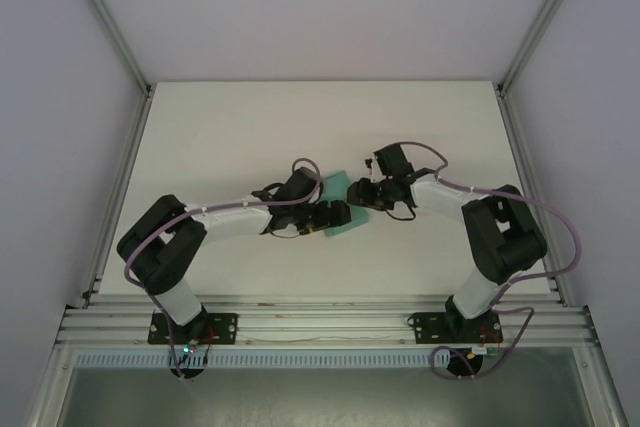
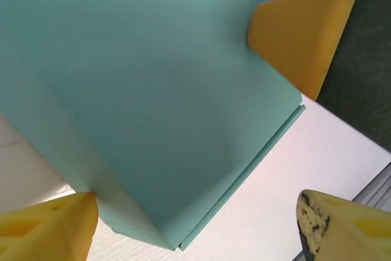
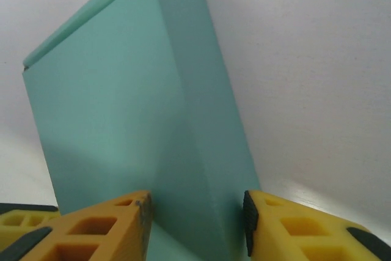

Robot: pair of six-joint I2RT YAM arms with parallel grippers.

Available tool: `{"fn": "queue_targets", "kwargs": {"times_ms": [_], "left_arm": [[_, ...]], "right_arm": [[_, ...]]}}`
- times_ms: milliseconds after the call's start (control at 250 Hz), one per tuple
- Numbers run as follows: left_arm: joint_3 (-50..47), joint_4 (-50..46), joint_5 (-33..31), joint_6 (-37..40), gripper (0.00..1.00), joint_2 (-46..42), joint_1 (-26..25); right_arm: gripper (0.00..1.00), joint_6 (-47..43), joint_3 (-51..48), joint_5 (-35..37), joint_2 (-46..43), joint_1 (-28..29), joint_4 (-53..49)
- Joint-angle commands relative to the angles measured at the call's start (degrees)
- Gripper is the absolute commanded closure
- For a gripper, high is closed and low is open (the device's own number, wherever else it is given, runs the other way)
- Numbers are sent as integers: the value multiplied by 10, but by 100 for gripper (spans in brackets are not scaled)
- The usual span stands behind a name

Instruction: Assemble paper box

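Teal paper box [image 1: 338, 187] sits mid-table [image 1: 230, 137], btwn the two pincers, folded up into a flat block w/ a seam along one edge. Right pincer [image 3: 195, 203] is closing on the box across its narrow side, one finger to each face. Left pincer [image 2: 194, 203] is spread wide round the box's lower corner: one finger touches the card, the other is clear of it.

The bench [image 1: 250, 137] is a plain white top, matte and unmarked, framed by aluminium rails [image 1: 120, 182] along both sides and a wider slotted rail across its near edge. The two arm bases [image 1: 192, 328] are bolted onto that near rail. Near the middle of the bench is a teal box [image 1: 352, 222], folded shut; whether it rests on the top or is lifted clear cannot be told.
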Motion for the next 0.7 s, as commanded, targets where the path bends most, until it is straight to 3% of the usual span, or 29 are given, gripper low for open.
{"fn": "queue_targets", "kwargs": {"times_ms": [0,228,560,696], "left_arm": [[10,-13,20,8,21,12,-5],[-11,-29,13,20,23,2,-6],[17,-28,-39,26,30,56,-7],[16,-26,-51,24,42,79,-6]], "right_arm": [[59,13,-13,-13,17,6,12],[64,15,-24,-16,25,10,9],[70,8,-24,-15,40,18,-8],[74,14,-31,-20,60,27,-2]]}}
